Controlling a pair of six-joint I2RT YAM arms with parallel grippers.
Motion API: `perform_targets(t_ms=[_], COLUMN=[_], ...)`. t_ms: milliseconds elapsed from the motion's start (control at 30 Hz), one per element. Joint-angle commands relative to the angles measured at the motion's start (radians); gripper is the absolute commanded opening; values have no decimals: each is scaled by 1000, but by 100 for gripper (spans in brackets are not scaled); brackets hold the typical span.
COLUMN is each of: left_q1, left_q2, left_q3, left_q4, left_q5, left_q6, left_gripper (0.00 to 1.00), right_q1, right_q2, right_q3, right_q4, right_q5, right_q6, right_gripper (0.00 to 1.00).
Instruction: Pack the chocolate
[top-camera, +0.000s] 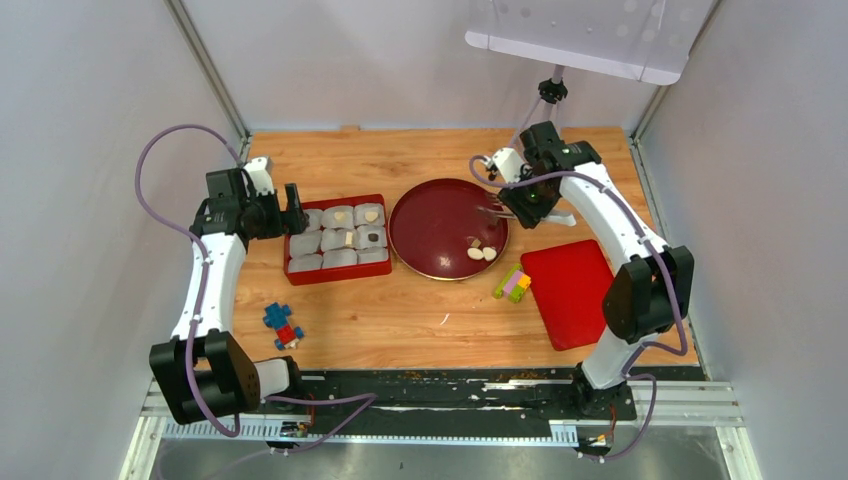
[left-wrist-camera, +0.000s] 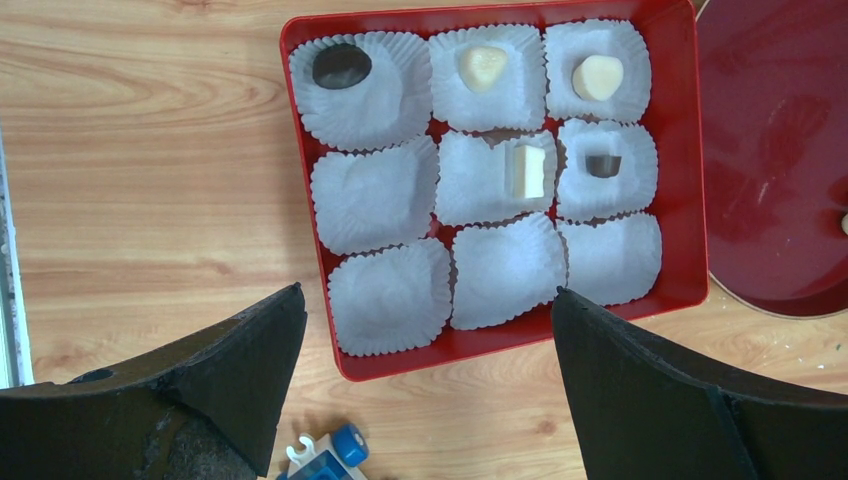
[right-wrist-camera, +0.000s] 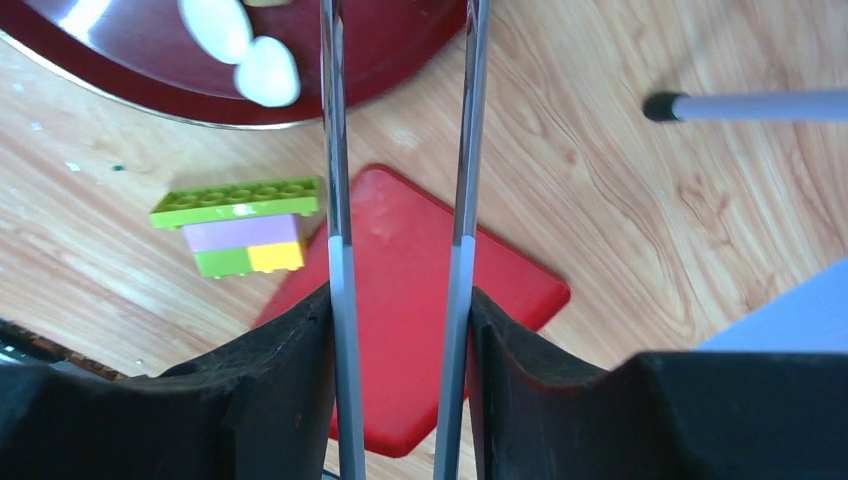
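The left arm (top-camera: 205, 290) bends toward the far left, left gripper (left-wrist-camera: 430, 300) spread wide, facing down. The right arm (top-camera: 625, 230) reaches far, right gripper (right-wrist-camera: 400, 300) clasping tweezers (right-wrist-camera: 335, 150).

The desk (top-camera: 420, 310) is orange-brown wood with wavy grain. The box (left-wrist-camera: 690, 150) is bright red, and its paper cups (left-wrist-camera: 375, 195) are white and pleated. The chocolate (left-wrist-camera: 598, 76) is pale cream in some pieces, dark brown in others. The round plate (top-camera: 430, 225) is deep maroon with a pale rim. The lid (top-camera: 570, 295) is plain red. One block stack (right-wrist-camera: 245, 225) is lime green, lilac and yellow; the other blocks (top-camera: 283, 326) are blue and red. The tongs (right-wrist-camera: 333, 150) are silver with grey sleeves.
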Motion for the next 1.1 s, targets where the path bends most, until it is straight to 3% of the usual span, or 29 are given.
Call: perform_targets(t_ms=[0,767,933,1067], left_q1=[7,7,7,7], left_q2=[0,-9,-15,-12], left_q3=[12,7,-8,-11], left_q4=[28,26,32,40], left_q5=[13,12,11,11], left_q6=[-12,-11,-14,-17], left_gripper=[100,100,100,100], right_q1=[-45,-60,-60,-58], right_q2=[11,153,151,129], right_q3=[58,53,50,58], right_q4=[25,-1,-15,-14], right_q5=[47,48,52,71], right_q6=[23,-3,-7,-5], right_gripper=[46,49,35,38])
